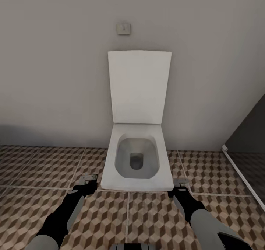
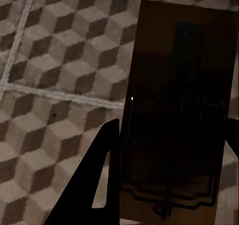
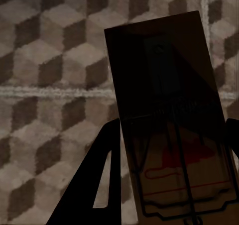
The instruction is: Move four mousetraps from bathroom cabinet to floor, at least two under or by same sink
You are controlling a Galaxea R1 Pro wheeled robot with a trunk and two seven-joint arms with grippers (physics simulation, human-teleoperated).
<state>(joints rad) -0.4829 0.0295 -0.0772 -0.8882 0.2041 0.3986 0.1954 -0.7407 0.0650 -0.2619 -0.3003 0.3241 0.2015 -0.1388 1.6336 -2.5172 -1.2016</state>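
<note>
Between each gripper's fingers (image 2: 94, 180): mousetrap (image 2: 179, 110)

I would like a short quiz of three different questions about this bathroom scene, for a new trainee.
1. True or false: the toilet lid is down.
2. What does each hand carry?
3. The floor tiles show: A) plain white, B) a cube pattern, C) stripes.

Key:
1. False; the lid stands up against the wall.
2. A mousetrap: one between the left hand's fingers, one in the right hand.
3. B.
</note>
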